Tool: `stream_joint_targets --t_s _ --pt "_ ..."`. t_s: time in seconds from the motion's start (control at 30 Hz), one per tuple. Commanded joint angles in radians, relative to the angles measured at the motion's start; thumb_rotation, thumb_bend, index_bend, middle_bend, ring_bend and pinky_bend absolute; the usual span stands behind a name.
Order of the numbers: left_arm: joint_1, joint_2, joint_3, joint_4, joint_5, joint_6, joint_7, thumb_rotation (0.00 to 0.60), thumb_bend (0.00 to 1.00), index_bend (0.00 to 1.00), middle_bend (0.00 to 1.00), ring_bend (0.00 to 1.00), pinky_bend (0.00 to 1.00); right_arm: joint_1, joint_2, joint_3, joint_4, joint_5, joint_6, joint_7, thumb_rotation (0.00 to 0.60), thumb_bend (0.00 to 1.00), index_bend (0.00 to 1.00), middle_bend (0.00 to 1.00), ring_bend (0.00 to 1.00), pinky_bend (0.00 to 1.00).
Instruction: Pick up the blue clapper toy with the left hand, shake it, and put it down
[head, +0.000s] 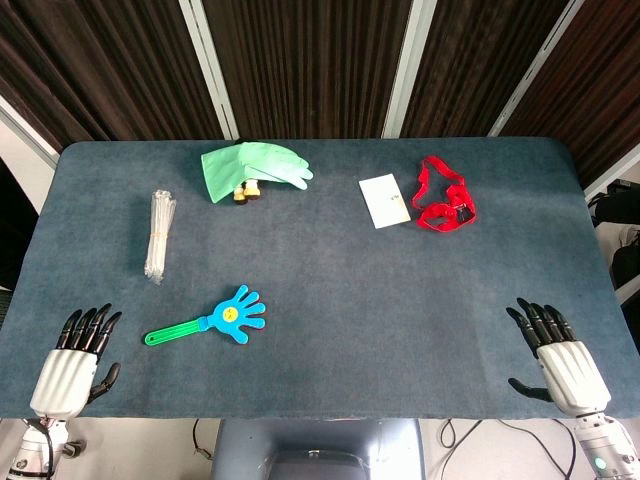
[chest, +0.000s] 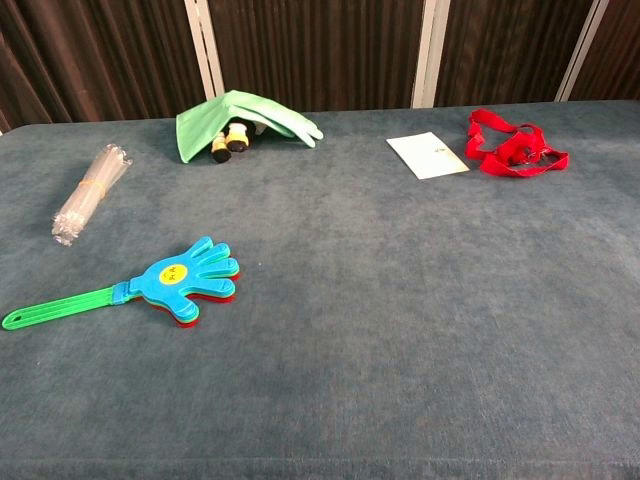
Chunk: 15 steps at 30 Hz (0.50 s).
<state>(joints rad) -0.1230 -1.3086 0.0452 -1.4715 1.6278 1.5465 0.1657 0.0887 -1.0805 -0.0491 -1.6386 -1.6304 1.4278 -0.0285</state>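
The blue clapper toy (head: 230, 314) (chest: 185, 278) is hand-shaped with a yellow face and a green handle (head: 172, 333) (chest: 60, 307), and lies flat on the blue table at the front left. My left hand (head: 78, 352) hovers over the table's front left corner, fingers apart and holding nothing, to the left of the handle's end. At the front right corner my right hand (head: 555, 352) hovers open with nothing in it. Neither hand shows in the chest view.
A bundle of clear straws (head: 158, 235) (chest: 88, 190) lies at the left. A green glove (head: 252, 169) (chest: 245, 118) covers small brown bottles (chest: 228, 142) at the back. A white card (head: 384, 200) (chest: 427, 155) and a red strap (head: 443, 196) (chest: 513, 148) lie at the back right.
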Motion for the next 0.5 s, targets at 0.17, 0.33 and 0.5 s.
stream_joint_targets --t_s 0.17,0.33,0.5 --pt "-0.040 -0.028 0.003 -0.016 0.032 -0.052 -0.113 0.600 0.37 0.00 0.00 0.00 0.00 0.010 -0.008 0.002 0.001 0.000 -0.017 -0.001 0.600 0.21 0.00 0.00 0.00 0.00" --pt "-0.139 -0.099 -0.044 0.011 -0.012 -0.207 -0.168 0.600 0.36 0.00 0.00 0.00 0.00 0.021 -0.018 -0.003 0.003 0.002 -0.045 0.000 0.600 0.21 0.00 0.00 0.00 0.00" --pt "-0.219 -0.191 -0.114 0.101 -0.101 -0.325 -0.259 0.600 0.36 0.02 0.00 0.00 0.00 0.026 -0.018 0.000 0.004 0.007 -0.051 0.009 0.600 0.21 0.00 0.00 0.00 0.00"
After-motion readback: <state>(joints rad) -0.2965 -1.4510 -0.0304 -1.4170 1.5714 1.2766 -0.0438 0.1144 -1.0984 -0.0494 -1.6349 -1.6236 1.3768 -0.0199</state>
